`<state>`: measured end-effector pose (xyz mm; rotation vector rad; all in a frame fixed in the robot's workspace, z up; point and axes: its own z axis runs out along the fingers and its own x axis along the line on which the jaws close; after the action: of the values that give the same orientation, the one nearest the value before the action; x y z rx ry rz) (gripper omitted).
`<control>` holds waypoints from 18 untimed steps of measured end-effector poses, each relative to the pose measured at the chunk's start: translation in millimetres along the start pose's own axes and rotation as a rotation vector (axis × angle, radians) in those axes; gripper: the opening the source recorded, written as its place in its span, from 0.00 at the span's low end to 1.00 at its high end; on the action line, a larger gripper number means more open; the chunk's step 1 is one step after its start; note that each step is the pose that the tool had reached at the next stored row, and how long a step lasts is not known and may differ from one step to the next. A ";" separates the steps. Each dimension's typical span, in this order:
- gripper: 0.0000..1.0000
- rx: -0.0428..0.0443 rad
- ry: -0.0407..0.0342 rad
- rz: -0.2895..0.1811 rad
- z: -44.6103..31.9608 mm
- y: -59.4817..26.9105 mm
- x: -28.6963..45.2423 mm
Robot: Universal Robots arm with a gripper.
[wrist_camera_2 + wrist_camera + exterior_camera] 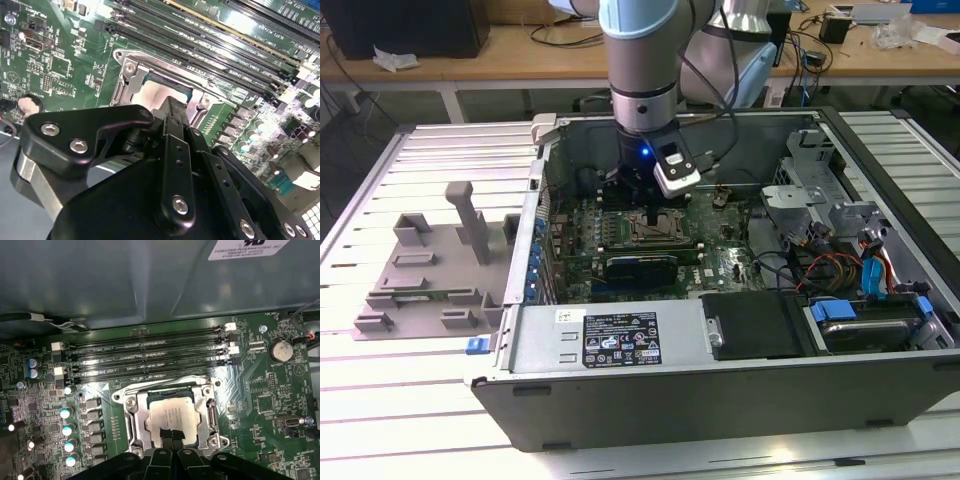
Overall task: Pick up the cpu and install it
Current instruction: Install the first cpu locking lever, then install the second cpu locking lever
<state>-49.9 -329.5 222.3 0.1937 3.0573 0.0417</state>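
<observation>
The cpu (172, 412), a small square chip with a silver-grey top, lies flat in the metal-framed socket (136, 415) on the green motherboard. In the second wrist view the cpu (162, 95) shows just beyond the black finger. My gripper (170, 434) hangs straight over the socket with its fingers drawn together, tips at the chip's edge and touching or nearly touching its top. In the exterior view the gripper (652, 215) reaches down inside the open computer case over the socket (658, 230). The fingers hide part of the chip.
Memory slots (145, 357) run beside the socket, with the case wall (125, 280) beyond them. A coin battery (280, 351) sits on the board. Grey tray blocks (430, 270) lie outside the case at the exterior view's left. Cables and drive bays (830, 270) fill the case's right.
</observation>
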 end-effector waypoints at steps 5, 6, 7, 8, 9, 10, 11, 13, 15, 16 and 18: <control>0.11 -0.0011 0.0008 -0.014 -13.1 0.6 -2.2; 0.11 -0.0010 0.0009 -0.015 -15.9 0.7 -2.5; 0.11 -0.0006 0.0010 -0.016 -20.9 0.9 -3.1; 0.11 0.0008 0.0009 -0.016 -24.2 1.0 -3.5; 0.11 0.0015 0.0008 -0.017 -25.6 1.1 -3.7; 0.11 0.0016 0.0008 -0.017 -26.3 1.1 -3.8; 0.11 0.0013 0.0006 -0.017 -26.3 1.1 -3.8; 0.11 0.0015 0.0008 -0.017 -26.7 1.1 -3.8; 0.11 0.0015 0.0007 -0.017 -27.5 1.1 -3.9; 0.11 0.0016 0.0008 -0.017 -28.1 1.1 -4.0; 0.11 0.0016 0.0008 -0.017 -28.3 1.1 -4.0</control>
<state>-48.0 -329.5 250.8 0.1685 3.0595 0.0384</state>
